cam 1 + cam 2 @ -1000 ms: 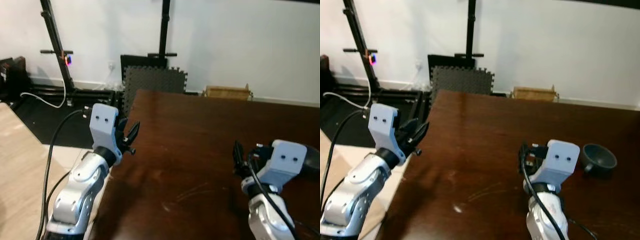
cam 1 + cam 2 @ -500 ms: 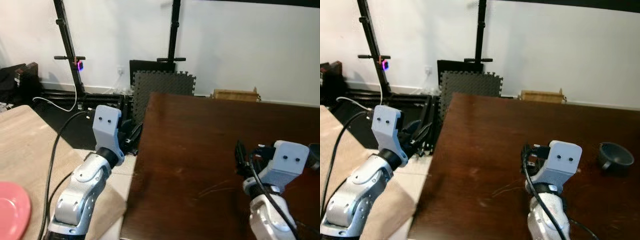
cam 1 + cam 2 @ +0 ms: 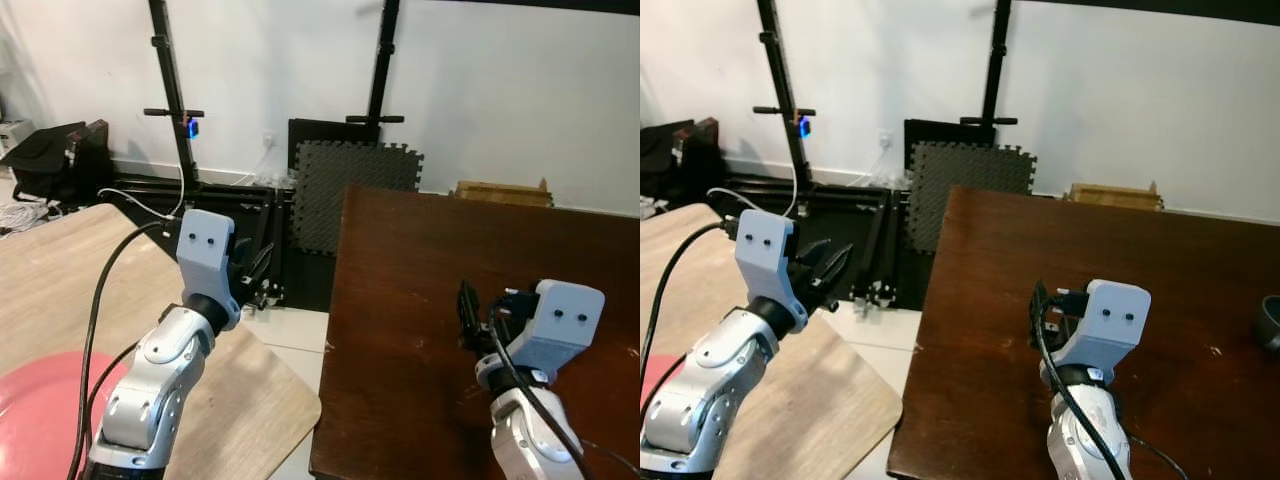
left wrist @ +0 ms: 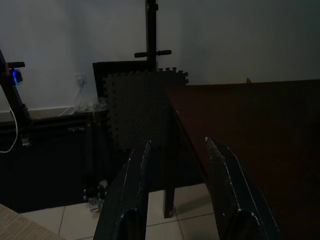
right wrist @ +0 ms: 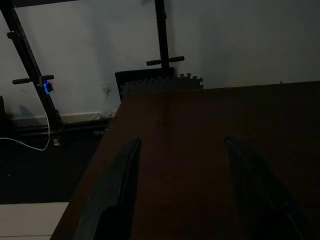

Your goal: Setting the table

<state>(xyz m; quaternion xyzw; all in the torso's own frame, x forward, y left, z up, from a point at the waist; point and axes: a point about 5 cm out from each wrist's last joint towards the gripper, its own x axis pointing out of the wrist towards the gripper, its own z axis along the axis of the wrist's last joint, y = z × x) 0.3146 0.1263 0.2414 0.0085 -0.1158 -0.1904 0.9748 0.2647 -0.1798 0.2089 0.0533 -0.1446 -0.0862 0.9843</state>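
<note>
Glossy dark wood table point(image 3: 420, 250), round pink plate point(image 3: 30, 410), left gripper point(image 4: 175, 165) and right gripper point(image 5: 180, 170) jaws apart

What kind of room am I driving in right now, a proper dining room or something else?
Probably a spare room in a home, used for dining and exercise: a dark wooden table, a lighter table bearing a pink plate, foam floor mats leaning against the white wall, and black metal stands.

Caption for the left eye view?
Both grippers, left and right, open and empty, left by the gap between light table and dark table, right over dark table.
</note>
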